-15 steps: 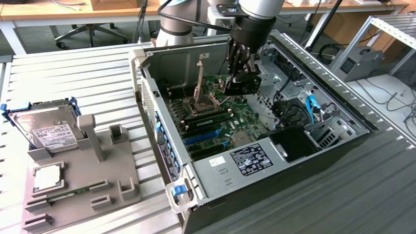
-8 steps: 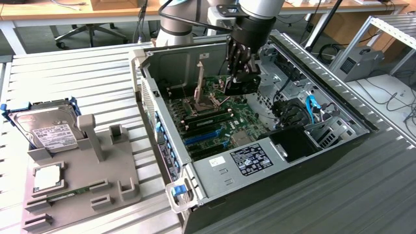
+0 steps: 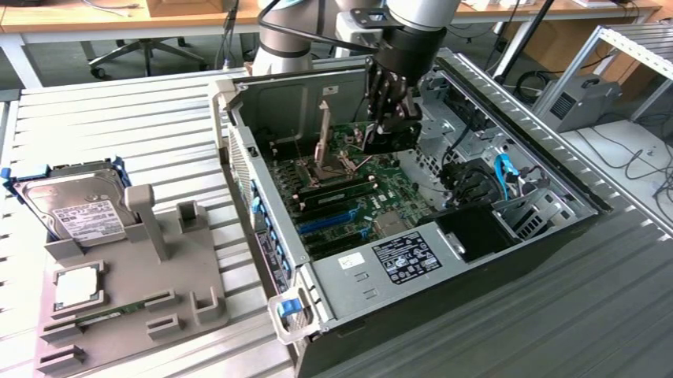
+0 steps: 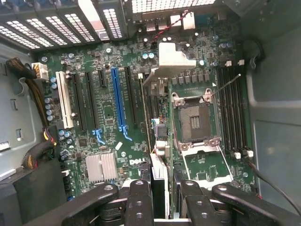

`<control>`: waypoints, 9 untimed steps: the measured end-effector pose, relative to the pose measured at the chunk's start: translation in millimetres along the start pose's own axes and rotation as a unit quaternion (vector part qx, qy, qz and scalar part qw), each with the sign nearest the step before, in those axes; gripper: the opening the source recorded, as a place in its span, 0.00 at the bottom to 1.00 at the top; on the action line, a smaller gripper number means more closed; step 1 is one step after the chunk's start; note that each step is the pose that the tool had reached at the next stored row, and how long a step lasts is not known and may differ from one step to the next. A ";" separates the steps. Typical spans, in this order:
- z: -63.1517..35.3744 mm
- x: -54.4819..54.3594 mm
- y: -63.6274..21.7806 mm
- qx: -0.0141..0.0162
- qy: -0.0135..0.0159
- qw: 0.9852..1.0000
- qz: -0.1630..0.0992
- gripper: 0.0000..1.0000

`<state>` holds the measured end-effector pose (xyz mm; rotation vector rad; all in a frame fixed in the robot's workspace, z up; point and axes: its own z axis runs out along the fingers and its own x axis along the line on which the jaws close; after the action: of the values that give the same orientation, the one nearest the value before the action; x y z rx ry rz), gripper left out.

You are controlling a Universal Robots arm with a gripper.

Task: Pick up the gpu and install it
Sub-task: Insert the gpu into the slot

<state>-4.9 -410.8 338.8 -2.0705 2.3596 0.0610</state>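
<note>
My gripper [image 3: 387, 126] is inside the open computer case [image 3: 347, 276], shut on the gpu [image 3: 385, 140], a dark flat card hanging edge-down above the motherboard [image 3: 358, 197]. In the wrist view the gpu [image 4: 159, 176] stands edge-on between the two black fingers [image 4: 141, 197], its thin edge running away over the board to a silver bracket end [image 4: 174, 59]. It hovers between the black expansion slots and the open CPU socket [image 4: 195, 122]. The long blue slot [image 4: 117, 103] lies off to one side of the card. The card's lower edge is apart from the board.
At the exterior view's left a grey fixture tray [image 3: 137, 315] carries a silver hard drive [image 3: 79, 209], a CPU chip [image 3: 76, 287] and a slim green memory stick [image 3: 105, 315]. Case walls, drive bays and cables [image 3: 494, 181] ring the gripper closely. The socket's raised cover [image 3: 324, 134] stands beside it.
</note>
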 end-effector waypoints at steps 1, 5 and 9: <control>0.0 0.0 0.0 0.000 0.000 1.000 -0.002 0.29; 0.0 0.0 0.0 0.000 0.000 1.000 -0.011 0.29; 0.0 0.0 0.0 0.000 0.001 1.000 -0.019 0.29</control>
<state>-4.9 -410.8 338.8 -2.1148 2.3209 0.0610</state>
